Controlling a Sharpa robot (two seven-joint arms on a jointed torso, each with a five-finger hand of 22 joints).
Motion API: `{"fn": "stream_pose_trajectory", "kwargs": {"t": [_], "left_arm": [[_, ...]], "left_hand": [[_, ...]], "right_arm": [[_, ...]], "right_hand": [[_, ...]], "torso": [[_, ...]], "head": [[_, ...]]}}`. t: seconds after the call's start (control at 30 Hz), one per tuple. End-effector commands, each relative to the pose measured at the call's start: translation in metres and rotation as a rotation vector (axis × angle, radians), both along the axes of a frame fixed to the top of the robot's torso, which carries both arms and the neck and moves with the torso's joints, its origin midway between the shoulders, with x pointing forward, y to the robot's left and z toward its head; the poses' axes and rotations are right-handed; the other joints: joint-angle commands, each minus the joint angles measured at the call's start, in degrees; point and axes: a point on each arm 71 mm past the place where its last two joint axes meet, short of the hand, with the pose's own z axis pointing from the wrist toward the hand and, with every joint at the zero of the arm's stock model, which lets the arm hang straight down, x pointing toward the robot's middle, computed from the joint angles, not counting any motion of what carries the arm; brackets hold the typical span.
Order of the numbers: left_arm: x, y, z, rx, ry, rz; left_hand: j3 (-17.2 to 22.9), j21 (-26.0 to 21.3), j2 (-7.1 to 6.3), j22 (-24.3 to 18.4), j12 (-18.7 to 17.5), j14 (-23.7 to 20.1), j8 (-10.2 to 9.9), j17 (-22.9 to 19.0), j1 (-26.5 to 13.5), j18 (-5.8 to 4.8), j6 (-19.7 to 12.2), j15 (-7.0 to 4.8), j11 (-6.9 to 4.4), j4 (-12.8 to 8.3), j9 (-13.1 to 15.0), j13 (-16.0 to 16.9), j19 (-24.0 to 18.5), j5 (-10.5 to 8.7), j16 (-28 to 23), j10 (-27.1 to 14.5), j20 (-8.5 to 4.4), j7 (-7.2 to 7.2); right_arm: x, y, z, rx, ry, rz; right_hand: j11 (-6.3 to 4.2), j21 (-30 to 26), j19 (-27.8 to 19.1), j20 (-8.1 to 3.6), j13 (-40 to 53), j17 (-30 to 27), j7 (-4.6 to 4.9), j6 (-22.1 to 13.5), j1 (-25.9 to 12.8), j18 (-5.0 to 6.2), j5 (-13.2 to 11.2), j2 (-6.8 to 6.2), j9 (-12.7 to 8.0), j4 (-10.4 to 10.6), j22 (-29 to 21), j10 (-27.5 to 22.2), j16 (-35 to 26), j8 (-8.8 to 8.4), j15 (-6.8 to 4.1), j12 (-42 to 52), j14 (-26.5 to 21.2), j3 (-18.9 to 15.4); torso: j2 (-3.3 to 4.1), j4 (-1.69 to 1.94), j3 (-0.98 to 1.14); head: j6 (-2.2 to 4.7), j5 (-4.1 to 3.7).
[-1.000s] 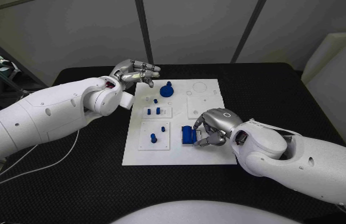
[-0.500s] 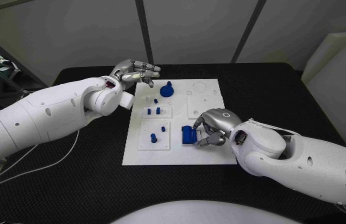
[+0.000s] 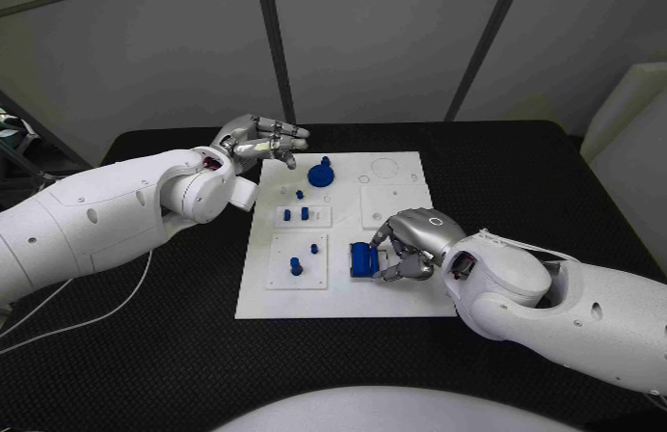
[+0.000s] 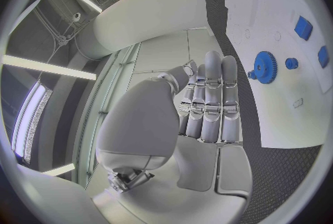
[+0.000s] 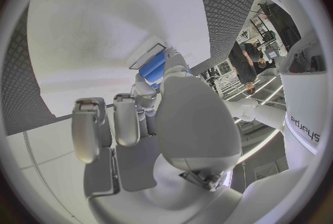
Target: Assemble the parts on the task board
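While the right hand (image 3: 406, 247) curls over the blue block (image 3: 361, 259) at the near-middle of the task board (image 3: 403, 302), its fingers are wrapped onto the block's right side, so it has that part in a grip down on the white plate. Judging from the task, the step in hand is seating this block in place. To do it well, the hand should keep the block square to the board, press straight down rather than drag it sideways, and let go only once it sits flat. A tilt here could jam it or nudge the small blue pegs (image 3: 295, 264) just to its left.

Over at the far-left corner of the board, the left hand (image 3: 263, 141) hovers above the black surface (image 3: 167, 355), fingers curled in and nothing in them. It's idle and well apart from the block.

Now the views split the work. The head view gives the whole layout: the blue gear (image 3: 321, 174) at the far end, the two short blue pieces (image 3: 295, 214) mid-board, the pegs nearer. The left wrist view brings the gear (image 4: 264, 66) up close enough to show its teeth, with a little blue knob (image 4: 291, 63) just beside it. The right wrist view looks past the palm (image 5: 187, 124) and catches a sliver of the block (image 5: 155, 69) against the fingertips (image 5: 142, 88), contact that the head view also shows at the block's right edge.
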Motion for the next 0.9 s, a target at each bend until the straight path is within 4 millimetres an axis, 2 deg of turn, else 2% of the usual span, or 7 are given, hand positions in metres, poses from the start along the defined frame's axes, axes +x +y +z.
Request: {"fn": "stream_pose_trajectory", "kwargs": {"t": [0.03, 0.5, 0.9], "left_arm": [[0.000, -0.001, 0.001, -0.005, 0.002, -0.004], [0.000, 0.000, 0.001, -0.002, 0.006, -0.002], [0.000, 0.000, 0.000, -0.002, 0.009, -0.003]], "left_hand": [[-0.18, -0.09, 0.57, 0.04, 0.26, 0.08, -0.18, -0.06, 0.09, -0.69, 0.22, 0.16, 0.21, -0.19, -0.09, -0.08, -0.12, 0.00, -0.36, -0.19, 0.14, 0.30], [-0.16, -0.09, 0.65, 0.07, 0.25, 0.09, -0.21, -0.08, 0.14, -0.69, 0.19, 0.16, 0.23, -0.24, -0.11, -0.10, -0.11, 0.05, -0.40, -0.23, 0.13, 0.32], [-0.16, -0.09, 0.65, 0.07, 0.25, 0.09, -0.21, -0.08, 0.14, -0.69, 0.19, 0.16, 0.23, -0.24, -0.11, -0.10, -0.11, 0.05, -0.40, -0.23, 0.13, 0.32]], "right_arm": [[-0.001, 0.002, 0.006, 0.046, -0.033, 0.007], [-0.004, -0.005, 0.009, 0.058, -0.043, 0.006], [-0.006, -0.014, 0.006, 0.014, -0.014, 0.007]], "right_hand": [[-0.05, 0.18, 6.03, -0.43, 0.10, 0.09, -0.06, 0.47, -0.02, -0.87, 1.01, 0.96, 0.13, -0.24, 15.10, 0.33, 0.35, 0.15, -0.37, 0.41, 2.59, -0.07], [-0.22, 0.18, 6.03, -0.52, 0.27, 0.61, -0.25, 1.63, -0.23, -0.87, 1.93, 1.66, 0.06, -0.38, 15.10, 0.51, 0.65, 0.33, -0.49, 0.77, 2.71, -0.32], [-0.23, 0.18, 6.03, -0.53, 0.25, 0.76, -0.26, 1.70, -0.27, -0.87, 1.98, 1.68, 0.06, -0.38, 15.10, 0.51, 0.75, 0.34, -0.50, 0.76, 2.74, -0.36]], "torso": [[-0.02, 0.00, 0.01], [-0.01, -0.03, 0.03], [-0.02, -0.01, -0.01]], "head": [[0.03, 0.04], [0.03, 0.00], [-0.08, -0.09]]}}
